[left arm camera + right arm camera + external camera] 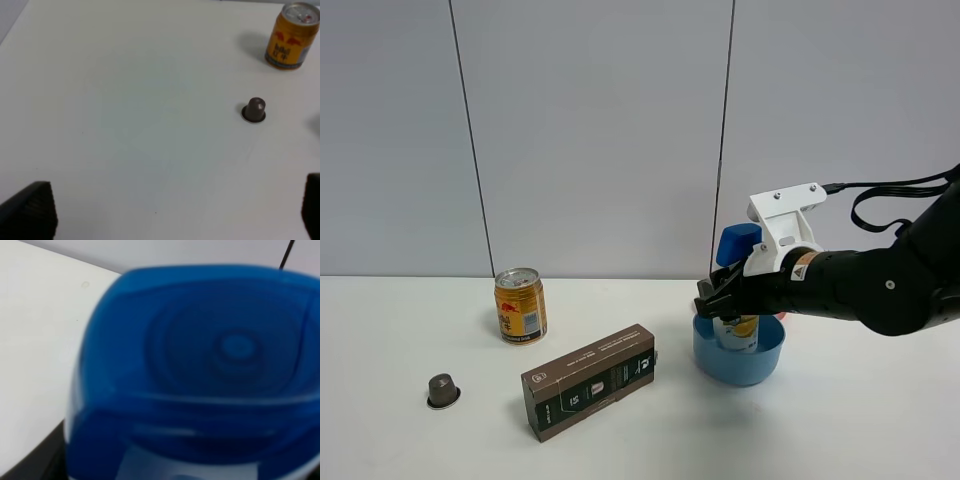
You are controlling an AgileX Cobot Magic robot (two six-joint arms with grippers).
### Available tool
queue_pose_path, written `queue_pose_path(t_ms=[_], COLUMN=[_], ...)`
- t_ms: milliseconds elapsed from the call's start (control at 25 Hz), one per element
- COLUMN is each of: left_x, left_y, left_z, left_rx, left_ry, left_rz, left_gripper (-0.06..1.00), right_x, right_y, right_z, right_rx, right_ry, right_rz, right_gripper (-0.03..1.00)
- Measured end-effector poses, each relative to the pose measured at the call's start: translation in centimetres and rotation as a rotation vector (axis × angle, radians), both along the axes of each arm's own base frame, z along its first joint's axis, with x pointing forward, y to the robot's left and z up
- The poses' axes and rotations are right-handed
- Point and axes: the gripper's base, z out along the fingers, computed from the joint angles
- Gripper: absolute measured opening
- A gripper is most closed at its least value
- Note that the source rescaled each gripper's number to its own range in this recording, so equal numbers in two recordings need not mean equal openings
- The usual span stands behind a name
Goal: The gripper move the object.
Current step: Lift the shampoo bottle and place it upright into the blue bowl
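The right gripper [720, 300] is squeezed tight on the white bottle [738, 245], which seems to stand in the blue bowl [740, 368]. The gripper hides the bottle's middle. Up close, the blue cap [200, 365] looks blurry and fills the view. The left gripper [170, 212] is wide apart, holding nothing.

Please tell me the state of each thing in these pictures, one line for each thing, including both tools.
Right tool: shut on the shampoo bottle.
Left tool: open, holding nothing.
Shampoo bottle: upright, cap on, lower end inside the blue bowl.
Blue bowl: upright.
Drink can: upright, untouched.
Brown box: lying flat.
Coffee capsule: standing, wide end down.
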Motion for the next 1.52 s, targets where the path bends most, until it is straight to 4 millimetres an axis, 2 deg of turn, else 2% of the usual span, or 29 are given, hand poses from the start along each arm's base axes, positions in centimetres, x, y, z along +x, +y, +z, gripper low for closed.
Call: queue_pose_path(t_ms=[320,720,1520], left_x=[0.0,0.0,0.0], left_y=[0.0,0.0,0.0], left_z=[0.0,0.0,0.0], left_rx=[0.000,0.000,0.000], left_ry=[0.000,0.000,0.000], left_rz=[0.000,0.000,0.000], left_gripper=[1.00,1.00,1.00], right_x=[0.2,0.4,0.4], right_y=[0.0,0.1,0.1], right_z=[-1.4,-0.9,-1.0], right_rx=[-0.004,0.020,0.019], right_ry=[0.001,-0.069,-0.059], right_rz=[-0.003,-0.008,-0.008], right_gripper=[0.00,0.00,0.01])
